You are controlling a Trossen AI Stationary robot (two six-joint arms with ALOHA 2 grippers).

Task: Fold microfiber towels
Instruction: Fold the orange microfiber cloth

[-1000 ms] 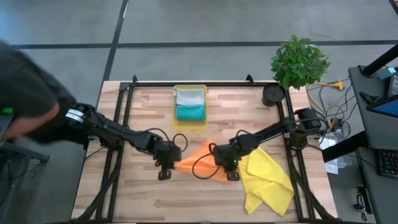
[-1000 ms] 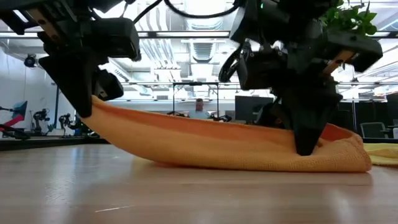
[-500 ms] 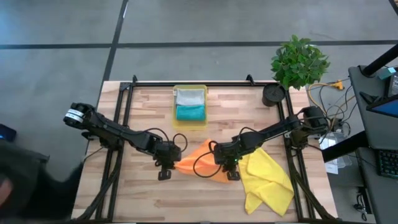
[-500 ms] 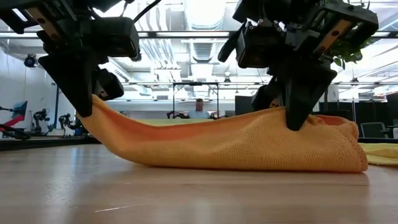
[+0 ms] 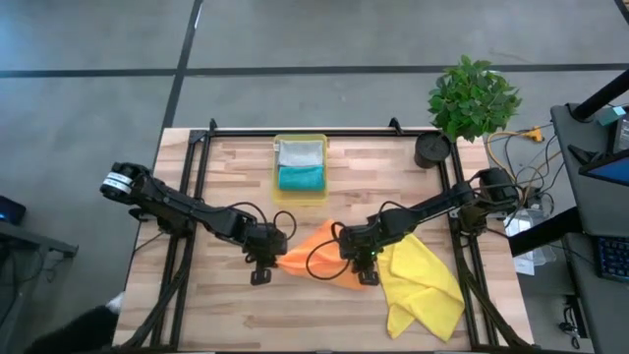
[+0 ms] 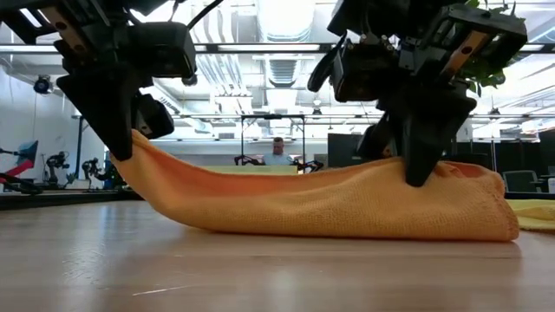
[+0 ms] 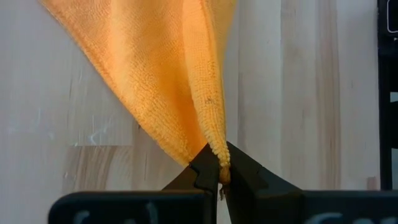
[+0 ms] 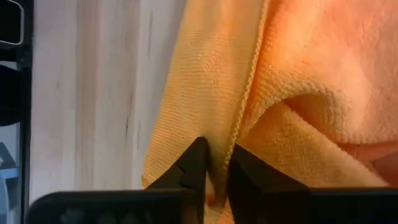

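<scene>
An orange towel [image 5: 313,246] lies stretched between my two grippers at the table's middle. My left gripper [image 5: 267,262] is shut on its left corner, and that end slopes up off the wood [image 6: 139,152]. My right gripper [image 5: 360,262] is closed on the bunched right end [image 6: 460,204], which rests on the table. A yellow towel [image 5: 423,285] lies crumpled to the right, beside the orange one. A grey towel [image 5: 300,152] and a teal towel [image 5: 301,178] lie folded in a yellow tray [image 5: 277,169]. My left gripper pinches the orange towel's left corner [image 7: 214,148] between its two fingertips, coming down at a slant. Two hemmed layers meet there. The corner hangs lifted clear, and the cloth runs down from it to the table. My right gripper pinches a fold near a hemmed edge of the right end [image 8: 216,142] between its fingers [image 8: 194,158], slanting down from above. The cloth bulges up around the fingers [image 6: 414,169], while its underside lies on the table.
A potted plant [image 5: 472,96] and a dark round pot [image 5: 430,149] stand at the far right corner. Bare wood lies along the near edge [image 5: 295,320] and on the left side. Cables and equipment sit beyond the right edge.
My right gripper has risen a little, and the towel's right end, which it had pressed flat against the table, has come up with it and now bulges higher. A person at the table's left has moved out of view.
</scene>
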